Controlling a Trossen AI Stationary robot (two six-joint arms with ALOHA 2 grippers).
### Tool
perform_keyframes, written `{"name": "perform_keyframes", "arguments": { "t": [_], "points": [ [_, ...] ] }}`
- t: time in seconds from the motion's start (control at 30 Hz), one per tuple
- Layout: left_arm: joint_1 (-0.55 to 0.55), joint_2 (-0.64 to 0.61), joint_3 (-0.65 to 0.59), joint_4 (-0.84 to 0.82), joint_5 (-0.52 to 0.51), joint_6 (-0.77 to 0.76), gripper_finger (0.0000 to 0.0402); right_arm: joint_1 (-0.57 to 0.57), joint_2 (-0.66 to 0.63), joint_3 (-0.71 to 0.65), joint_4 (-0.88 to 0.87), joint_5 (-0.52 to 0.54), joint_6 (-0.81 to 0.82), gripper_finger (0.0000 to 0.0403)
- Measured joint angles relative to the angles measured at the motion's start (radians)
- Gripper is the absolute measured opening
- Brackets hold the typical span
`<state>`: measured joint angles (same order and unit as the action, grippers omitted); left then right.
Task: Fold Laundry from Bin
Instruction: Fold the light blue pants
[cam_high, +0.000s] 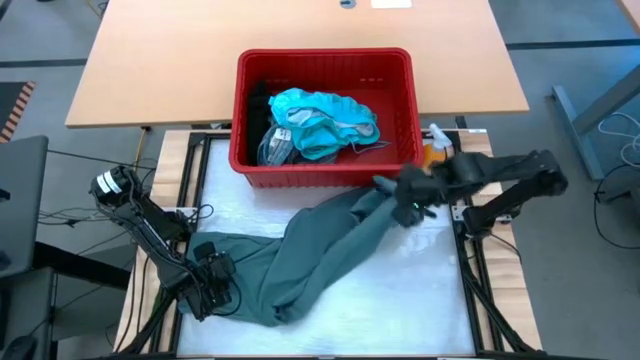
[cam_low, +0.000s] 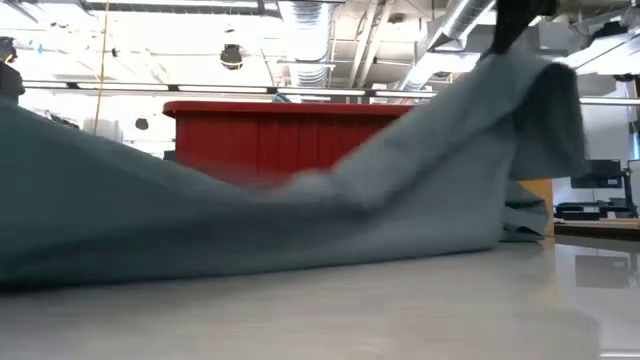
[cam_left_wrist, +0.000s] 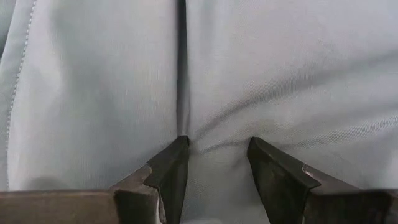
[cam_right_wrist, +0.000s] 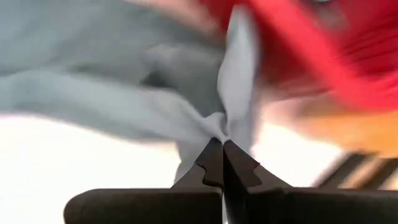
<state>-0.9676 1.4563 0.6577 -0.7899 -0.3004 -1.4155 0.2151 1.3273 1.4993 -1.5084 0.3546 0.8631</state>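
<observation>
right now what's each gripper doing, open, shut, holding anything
Left gripper: closed on a fold of the grey-green garment, at the table's near left.
Right gripper: shut on the same garment's other end, lifted near the red bin.

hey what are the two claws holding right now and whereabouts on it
Both hold the grey-green garment. The right claw pinches a bunched fold at its end near the red bin; the left claw grips cloth at the opposite end.

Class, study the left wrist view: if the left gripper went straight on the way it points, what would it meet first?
The grey-green garment. The left gripper already has its fabric between its fingers, and cloth fills the view ahead.
</observation>
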Motion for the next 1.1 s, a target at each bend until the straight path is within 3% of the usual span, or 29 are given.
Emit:
{"name": "perform_keyframes", "arguments": {
  "t": [0.13, 0.3, 0.4, 0.53, 0.67, 0.77, 1.0, 1.1],
  "points": [
    [-0.001, -0.001, 0.001, 0.047, -0.005, 0.02, 0.0162, 0.209, 0.042, -0.096, 0.001, -0.128, 0.231, 0.0015],
    [-0.01, 0.0, 0.001, 0.052, -0.026, 0.055, 0.0162, 0.452, 0.123, -0.242, 0.011, -0.413, 0.577, 0.0015],
    [-0.011, 0.0, 0.001, 0.036, -0.026, 0.073, 0.0162, 0.55, 0.17, -0.284, 0.083, -0.594, 0.748, 0.0015],
    [-0.011, 0.0, 0.001, 0.023, -0.028, 0.088, 0.0162, 0.627, 0.198, -0.285, 0.205, -0.746, 0.909, 0.0019],
    [-0.011, 0.0, 0.001, 0.022, -0.031, 0.088, 0.0162, 0.649, 0.222, -0.285, 0.281, -0.779, 1.0, 0.0019],
    [-0.011, 0.0, 0.001, 0.021, -0.033, 0.088, 0.0162, 0.634, 0.239, -0.284, 0.265, -0.794, 0.971, 0.0021],
    [-0.011, 0.0, 0.001, -0.01, -0.019, 0.068, 0.0162, 0.522, 0.289, -0.284, 0.248, -0.517, 0.751, 0.0076],
    [-0.011, 0.0, 0.001, -0.014, -0.003, 0.058, 0.0162, 0.455, 0.306, -0.284, 0.247, -0.555, 0.651, 0.0111]
  ]
}}
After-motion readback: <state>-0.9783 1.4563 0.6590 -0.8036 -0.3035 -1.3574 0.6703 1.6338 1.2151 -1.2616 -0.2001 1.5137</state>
